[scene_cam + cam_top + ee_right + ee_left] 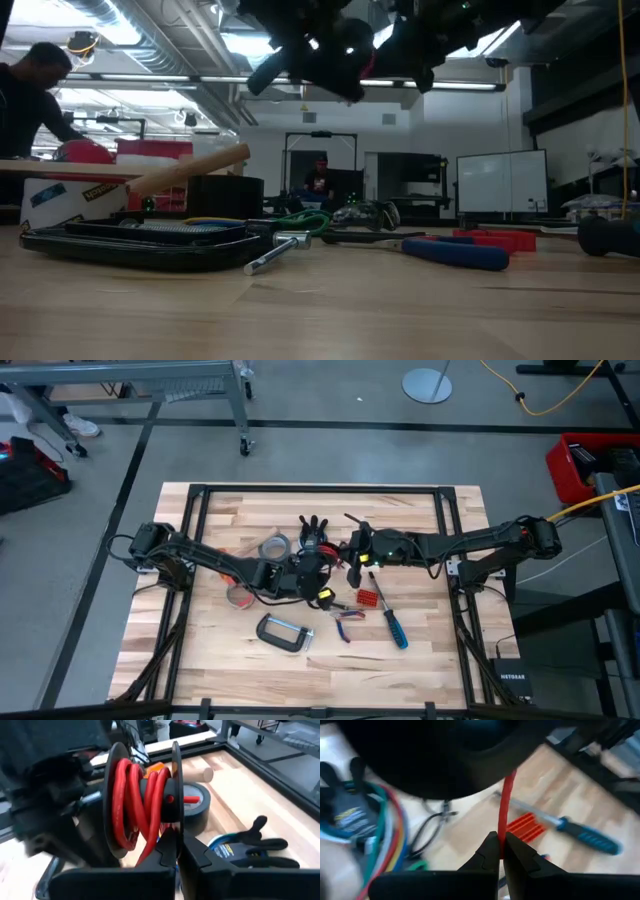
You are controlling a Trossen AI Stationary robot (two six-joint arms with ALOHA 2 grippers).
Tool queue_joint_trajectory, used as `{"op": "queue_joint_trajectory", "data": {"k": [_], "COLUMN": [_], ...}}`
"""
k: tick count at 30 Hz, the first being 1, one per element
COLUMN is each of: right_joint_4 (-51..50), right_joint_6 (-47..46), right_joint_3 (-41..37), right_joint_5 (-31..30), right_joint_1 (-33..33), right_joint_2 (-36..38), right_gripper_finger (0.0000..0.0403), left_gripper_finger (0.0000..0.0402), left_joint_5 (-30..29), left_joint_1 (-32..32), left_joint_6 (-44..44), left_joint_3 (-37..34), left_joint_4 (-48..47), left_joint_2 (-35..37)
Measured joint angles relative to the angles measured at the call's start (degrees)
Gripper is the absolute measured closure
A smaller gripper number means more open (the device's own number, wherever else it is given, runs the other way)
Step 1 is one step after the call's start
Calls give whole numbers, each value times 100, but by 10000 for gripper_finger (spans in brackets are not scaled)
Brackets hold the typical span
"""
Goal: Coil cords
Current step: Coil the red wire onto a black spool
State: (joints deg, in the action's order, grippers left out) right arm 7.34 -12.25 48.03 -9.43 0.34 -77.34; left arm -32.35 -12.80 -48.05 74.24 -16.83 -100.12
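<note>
A black spool (142, 800) with a red cord (125, 795) wound round it hangs above the middle of the table. My right gripper (176, 851) is shut on the spool; in the high view it (352, 553) is at the table's centre. My left gripper (500, 851), close beside it (318, 574), is shut on the red cord's free length (506, 805). This runs from the fingers up to the dark spool (445, 755). A bundle of green, white, red and yellow cords (387, 837) lies on the table below. My left gripper pinches the red cord (503, 832) between its two fingertips, the fingers lying across it. The cord runs straight from the fingers to the spool and is clear of the table. My right gripper pinches the rim of one thin flange (175, 822) of the spool between its two fingers. The spool is lifted clear of the table, its axle roughly level.
On the table lie a blue-handled screwdriver (392, 623), a red block (369, 598), pliers (345, 623), a C-clamp (285, 633), a grey tape roll (273, 547) and a black-and-grey work glove. A person (30, 90) stands beyond the table.
</note>
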Motion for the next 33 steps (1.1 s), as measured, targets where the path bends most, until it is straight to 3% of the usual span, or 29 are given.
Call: {"op": "queue_joint_trajectory", "data": {"k": [5,12,22,33], "right_joint_4": [-500,-936,-1560,-1460], "right_joint_6": [2,3,46,46], "right_joint_3": [0,0,0,-2], "right_joint_5": [87,1034,2017,3275], "right_joint_1": [0,0,0,-4], "right_joint_2": [0,0,2,9], "right_gripper_finger": [401,401,400,400], "left_gripper_finger": [401,401,401,401], "left_joint_5": [-200,-594,-603,-488], "left_joint_1": [-138,-300,-402,-501], "left_joint_6": [-142,-531,277,1097], "left_joint_3": [0,0,-4,-4], "left_joint_4": [-626,-1394,-861,-45], "left_joint_2": [-2,-4,130,197]}}
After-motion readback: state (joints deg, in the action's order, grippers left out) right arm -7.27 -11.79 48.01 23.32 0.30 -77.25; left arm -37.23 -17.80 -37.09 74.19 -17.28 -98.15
